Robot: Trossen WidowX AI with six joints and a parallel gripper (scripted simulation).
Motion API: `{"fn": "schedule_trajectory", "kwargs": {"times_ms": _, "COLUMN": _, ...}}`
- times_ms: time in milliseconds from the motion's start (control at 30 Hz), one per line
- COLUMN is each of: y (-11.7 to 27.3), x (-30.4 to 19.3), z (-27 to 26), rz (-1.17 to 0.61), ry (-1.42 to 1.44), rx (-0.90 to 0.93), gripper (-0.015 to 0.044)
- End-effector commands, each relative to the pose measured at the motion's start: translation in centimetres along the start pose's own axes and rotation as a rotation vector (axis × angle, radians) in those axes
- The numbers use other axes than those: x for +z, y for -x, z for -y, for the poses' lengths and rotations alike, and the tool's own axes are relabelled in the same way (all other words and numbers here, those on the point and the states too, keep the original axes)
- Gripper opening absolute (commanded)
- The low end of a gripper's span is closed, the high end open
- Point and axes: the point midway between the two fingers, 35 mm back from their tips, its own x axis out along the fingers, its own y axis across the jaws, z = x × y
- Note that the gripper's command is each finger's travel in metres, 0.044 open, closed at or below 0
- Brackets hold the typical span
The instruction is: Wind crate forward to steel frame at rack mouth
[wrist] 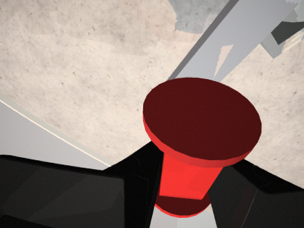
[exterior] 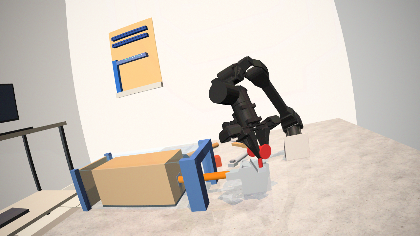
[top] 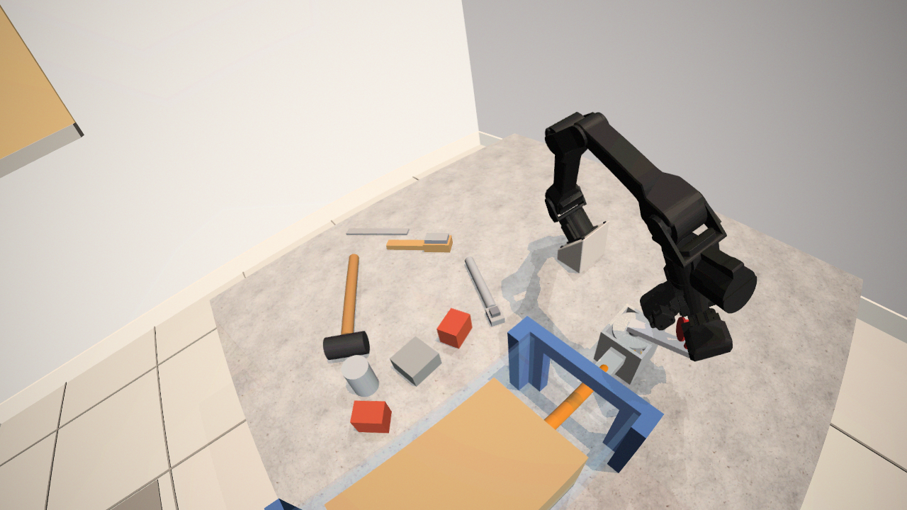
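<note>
Knob: red (top: 682,329) (exterior: 265,151) (wrist: 202,120); at 3 o'clock from the winch hub, seen from above.
Gripper (top: 683,333) (exterior: 259,145) (wrist: 182,146): clenched on the knob's neck.
Handle (top: 659,338) (wrist: 234,41): over the winch (top: 626,360) (exterior: 255,183); seems keyed in, though the key is hidden.
Winding: sweep a level circle around the hub; let the wrist follow, no lifting; slow near contact, then release and withdraw.
Strap (top: 570,403) (exterior: 215,176): orange; runs toward 8 o'clock.
Frame (top: 570,352) (exterior: 193,185): blue; just short of the winch.
Crate (top: 469,450) (exterior: 132,185): beyond the frame at 8 o'clock; looks flat, front apart from the steel; more winding looks due.
Bench (top: 431,202) (exterior: 323,190) (wrist: 79,63): mottled stone look; mallet (top: 345,344) (exterior: 215,145) at 9 o'clock.
Room: pale wall at 10 o'clock, grey at 1.
</note>
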Motion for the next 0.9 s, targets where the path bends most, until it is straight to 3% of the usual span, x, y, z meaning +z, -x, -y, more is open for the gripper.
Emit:
{"fn": "schedule_trajectory", "kwargs": {"times_ms": 0, "y": -0.6, "x": -0.9, "z": 2.6, "rz": 0.004, "ry": 0.015, "rx": -0.062, "gripper": 0.0000}}
{"fn": "schedule_trajectory", "kwargs": {"times_ms": 867, "y": -0.4, "x": -0.9, "z": 6.6, "rz": 0.004, "ry": 0.015, "rx": -0.065, "gripper": 0.0000}}
